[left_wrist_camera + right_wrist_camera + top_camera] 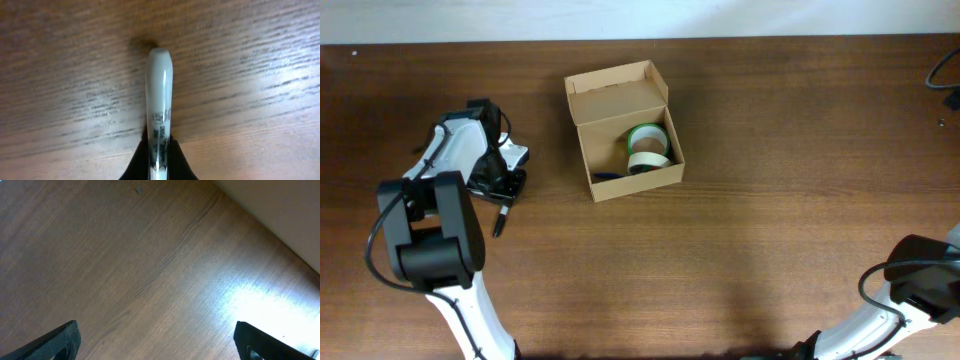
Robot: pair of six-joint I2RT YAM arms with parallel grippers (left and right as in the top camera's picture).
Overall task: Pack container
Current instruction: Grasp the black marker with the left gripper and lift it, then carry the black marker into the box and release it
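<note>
Clamped left gripper (pixel 159 150) pinches a light grey, round-tipped plastic marker (pixel 159 95). Its black fingers (pixel 137 162) sit either side of the barrel, at the end w/ black print. The marker tip points to 12 o'clock in the wrist cam, low over the brown wood-grain table (pixel 770 250), w/ a dark shadow at the tip. Can't tell if it touches the wood.

Overhead: the left arm sits at the 9 o'clock side. The container, a small tan-brown cardboard box (pixel 585 155), stands at approx 12 o'clock of the table, about 2 o'clock from the left gripper and well apart from it. Bare wood lies between them, and the box's 9 o'clock wall faces the gripper. The flap lid (pixel 618 98) is lifted, hinged on the 12 o'clock edge.

Inside, toward the 3 o'clock wall, is a green tape roll (pixel 647 133). A cream tape roll (pixel 648 160) sits just beside it on the 6 o'clock side, overlapping. A dark blue item (pixel 610 176) lies near the 7 o'clock corner, too small to identify.

The right gripper (pixel 157 340) is spread wide & released, w/ only wood seen between its dark fingertips. The right arm is at the 4 o'clock corner, far from the box. Black cables (pixel 945 75) lie at the 2 o'clock edge, and a pale wall (pixel 620 18) runs along 12 o'clock.
</note>
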